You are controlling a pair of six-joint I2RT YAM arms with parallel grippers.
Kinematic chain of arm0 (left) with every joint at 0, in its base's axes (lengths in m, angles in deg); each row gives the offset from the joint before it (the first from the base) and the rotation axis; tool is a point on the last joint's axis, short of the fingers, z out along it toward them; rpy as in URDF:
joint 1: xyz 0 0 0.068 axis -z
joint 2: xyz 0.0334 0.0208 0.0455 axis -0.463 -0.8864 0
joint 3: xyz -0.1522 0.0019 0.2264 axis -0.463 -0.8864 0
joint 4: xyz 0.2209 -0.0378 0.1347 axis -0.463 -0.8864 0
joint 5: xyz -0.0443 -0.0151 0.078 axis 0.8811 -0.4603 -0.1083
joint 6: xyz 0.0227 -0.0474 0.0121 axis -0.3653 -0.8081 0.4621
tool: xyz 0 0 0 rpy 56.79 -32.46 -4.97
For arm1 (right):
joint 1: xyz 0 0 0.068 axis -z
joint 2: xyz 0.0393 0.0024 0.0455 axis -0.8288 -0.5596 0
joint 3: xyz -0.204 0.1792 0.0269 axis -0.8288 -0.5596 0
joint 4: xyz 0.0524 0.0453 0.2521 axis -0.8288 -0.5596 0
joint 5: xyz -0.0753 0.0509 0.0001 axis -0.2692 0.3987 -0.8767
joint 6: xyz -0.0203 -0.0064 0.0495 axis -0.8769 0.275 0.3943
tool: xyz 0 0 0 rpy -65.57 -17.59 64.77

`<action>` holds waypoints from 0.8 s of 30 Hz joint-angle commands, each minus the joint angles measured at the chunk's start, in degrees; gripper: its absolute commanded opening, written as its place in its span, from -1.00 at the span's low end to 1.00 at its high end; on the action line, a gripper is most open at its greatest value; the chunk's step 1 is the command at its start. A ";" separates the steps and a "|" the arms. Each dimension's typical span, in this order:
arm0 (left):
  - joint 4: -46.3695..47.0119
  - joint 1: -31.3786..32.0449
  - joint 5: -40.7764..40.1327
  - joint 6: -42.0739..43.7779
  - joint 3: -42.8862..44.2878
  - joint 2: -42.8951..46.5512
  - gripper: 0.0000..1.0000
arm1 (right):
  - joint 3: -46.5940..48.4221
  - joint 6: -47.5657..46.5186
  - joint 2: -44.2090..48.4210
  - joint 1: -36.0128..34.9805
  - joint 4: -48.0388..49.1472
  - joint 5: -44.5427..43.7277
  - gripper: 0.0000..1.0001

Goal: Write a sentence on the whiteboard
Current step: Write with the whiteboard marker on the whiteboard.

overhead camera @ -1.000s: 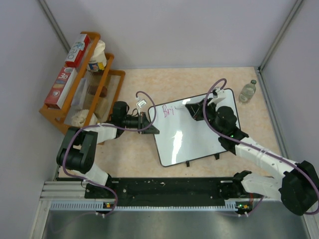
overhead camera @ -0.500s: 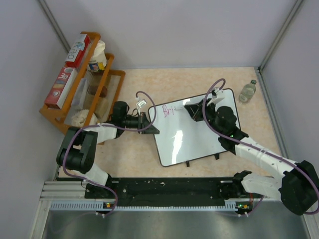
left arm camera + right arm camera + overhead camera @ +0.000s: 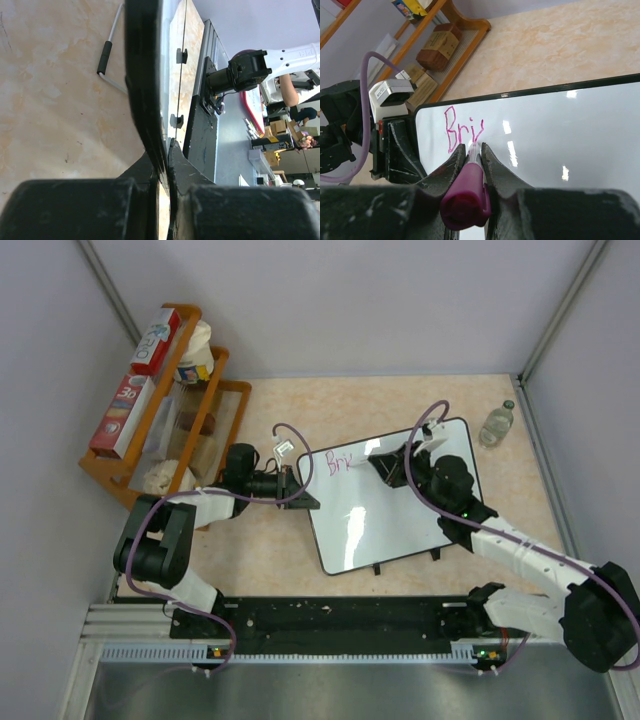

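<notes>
The whiteboard (image 3: 372,528) stands propped at a tilt on the table, turned slightly. My left gripper (image 3: 303,491) is shut on its left edge, and the left wrist view shows the jaws (image 3: 167,150) pinching the black frame (image 3: 144,75). My right gripper (image 3: 386,466) is shut on a magenta marker (image 3: 468,197). The marker's tip touches the whiteboard (image 3: 560,135) just right of the pink letters. The sentence (image 3: 462,131) reads "Bri" plus one slanted stroke; it sits at the board's upper left (image 3: 338,463).
A wooden rack (image 3: 150,435) holding boxes and packets stands at the far left. A small clear bottle (image 3: 497,424) stands near the table's far right corner. The arms' black base rail (image 3: 330,620) runs along the near edge.
The right gripper has shifted a little along the board with the marker, and a new pink stroke now stands right of the "i". The left arm has not moved.
</notes>
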 commanded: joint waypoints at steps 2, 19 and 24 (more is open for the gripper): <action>-0.65 1.56 -4.81 11.82 -1.79 -1.11 -1.00 | -2.03 -1.45 1.55 0.43 -1.13 -1.89 -1.00; -0.56 1.56 -4.73 11.91 -1.79 -1.19 -1.00 | -0.89 -0.57 1.29 0.78 1.06 -7.08 -1.00; -0.56 1.56 -4.73 11.82 -1.79 -1.11 -1.00 | 0.87 -0.83 0.32 0.69 1.06 -7.16 -1.00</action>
